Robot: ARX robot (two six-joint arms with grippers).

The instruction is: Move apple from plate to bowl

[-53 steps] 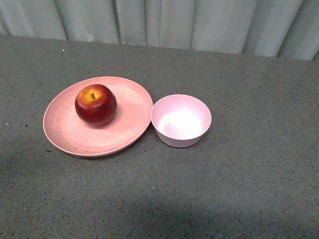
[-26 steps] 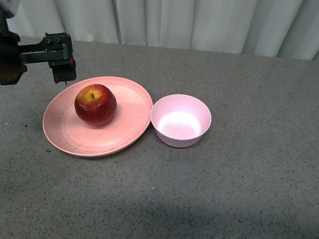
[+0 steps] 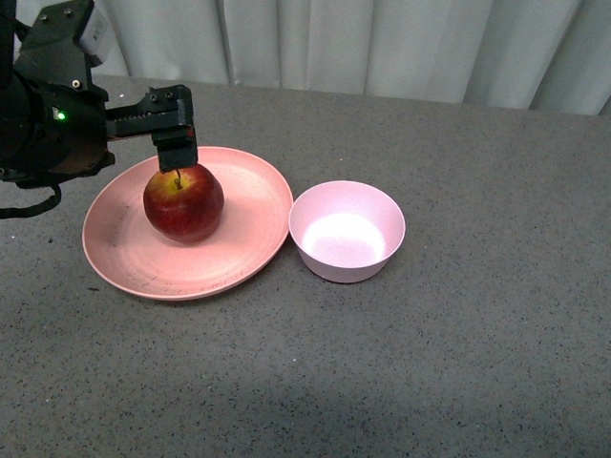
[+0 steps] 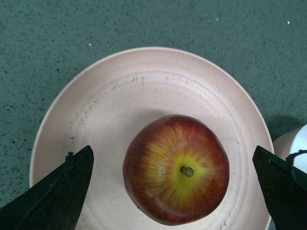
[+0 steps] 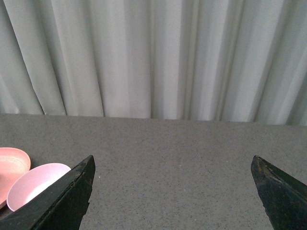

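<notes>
Left wrist view: the left gripper (image 3: 177, 145) is seen wide open. Its dark fingers (image 4: 57, 191) are held on either side of the apple (image 4: 176, 168) without touching it, and nothing is grasped. The apple, round, glossy and dark red with a yellow patch around its short stem, is lying on the plate (image 4: 144, 91), which is wide, shallow and matte salmon-pink. The small, deep, smooth pale pink bowl (image 3: 347, 232) is placed just beside the plate on the grey speckled table (image 3: 449, 363). The right gripper (image 5: 172, 163) is also spread wide, holding nothing.
</notes>
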